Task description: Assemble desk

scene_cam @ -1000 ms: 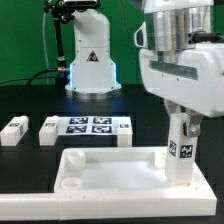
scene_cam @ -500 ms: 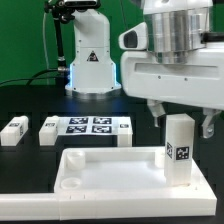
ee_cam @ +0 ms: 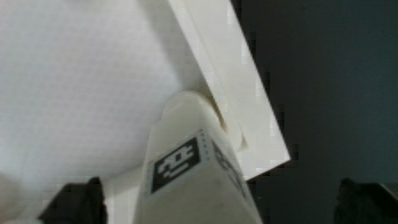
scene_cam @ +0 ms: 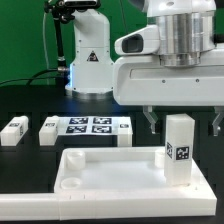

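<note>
Between the gripper's [scene_cam: 180, 122] wide-spread jaws, untouched, a white leg [scene_cam: 179, 150] upright at the panel's [scene_cam: 110, 153] corner.

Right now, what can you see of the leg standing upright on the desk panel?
The leg is a white rectangular block, matte like plastic, with a black-and-white tag on the face toward the exterior view. It stands upright at the corner of the desk panel on the exterior view's right, its foot meeting the panel beside the raised rim; how deep it sits I cannot tell. The open fingers flank its top without touching it. Nothing else touches it.
</note>
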Tool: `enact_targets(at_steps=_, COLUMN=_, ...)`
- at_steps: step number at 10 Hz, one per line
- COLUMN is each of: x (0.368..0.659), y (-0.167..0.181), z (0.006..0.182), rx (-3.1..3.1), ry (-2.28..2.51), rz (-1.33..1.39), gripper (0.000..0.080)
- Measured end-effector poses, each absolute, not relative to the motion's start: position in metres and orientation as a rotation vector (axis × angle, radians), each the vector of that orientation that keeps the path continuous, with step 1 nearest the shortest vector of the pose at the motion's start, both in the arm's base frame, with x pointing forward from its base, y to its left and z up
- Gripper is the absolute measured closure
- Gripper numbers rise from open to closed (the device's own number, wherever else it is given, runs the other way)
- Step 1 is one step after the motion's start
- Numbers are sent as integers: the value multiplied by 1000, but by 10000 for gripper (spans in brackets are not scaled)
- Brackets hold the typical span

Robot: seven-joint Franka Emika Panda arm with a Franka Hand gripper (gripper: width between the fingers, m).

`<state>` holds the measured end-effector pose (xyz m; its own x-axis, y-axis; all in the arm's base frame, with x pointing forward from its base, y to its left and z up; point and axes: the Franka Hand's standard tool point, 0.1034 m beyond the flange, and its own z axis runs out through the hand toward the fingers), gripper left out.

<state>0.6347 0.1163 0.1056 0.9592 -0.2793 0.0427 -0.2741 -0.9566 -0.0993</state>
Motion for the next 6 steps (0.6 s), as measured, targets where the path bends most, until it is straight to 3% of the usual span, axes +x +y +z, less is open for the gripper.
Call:
enact_targets(at_steps=3, x=642, y=110, z=111, rx=-3074, ry=58, rz=-127, gripper=150)
enact_targets(at_steps=4, x=642, y=111, z=111, rx=-3071, ry=104, rz=-125, gripper=275)
enact_targets(at_steps=5, x=642, y=111, z=111, rx=-3070, ry=120, rz=-124, gripper=275)
enact_targets(at_steps=6, x=642, y=111, z=111, rx=-3063, ry=196, rz=-121, gripper=413)
